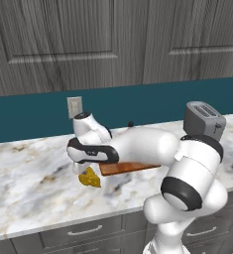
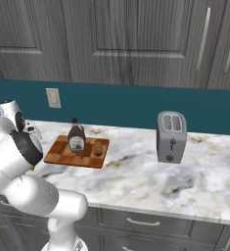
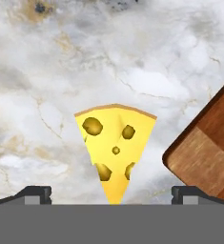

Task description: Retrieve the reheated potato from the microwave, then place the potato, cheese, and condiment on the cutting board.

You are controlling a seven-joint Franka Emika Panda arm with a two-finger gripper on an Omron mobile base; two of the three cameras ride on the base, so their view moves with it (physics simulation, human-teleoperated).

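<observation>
On the marbled desk [image 1: 33,168], the yellow cheese [image 3: 114,150] wedge with its dark holes lies just left of the cutting board [image 2: 62,156], close to the board's corner but not touching it in the hand view. Directly above the wedge hangs the gripper [image 3: 112,194], its two dark fingertips [image 3: 35,193] spread wide, one on each side of the cheese's narrow point, with bare stone between them and the wedge; nothing is held. From the left base view the cheese [image 1: 90,177] shows beneath the white hand, beside the reddish edge of the board [image 1: 123,168].

Upon the patchwork cutting board stand the condiment [image 2: 77,138] bottle, upright with its black cap and pale label, and the small tan potato [image 2: 97,147] just to its right, near the board's right end. Farther right along the desk, well apart from the board, sits a grey toaster [image 2: 171,136]. A pale wall socket [image 2: 53,97] is set in the teal backsplash under grey wooden cabinets [image 2: 136,39].
</observation>
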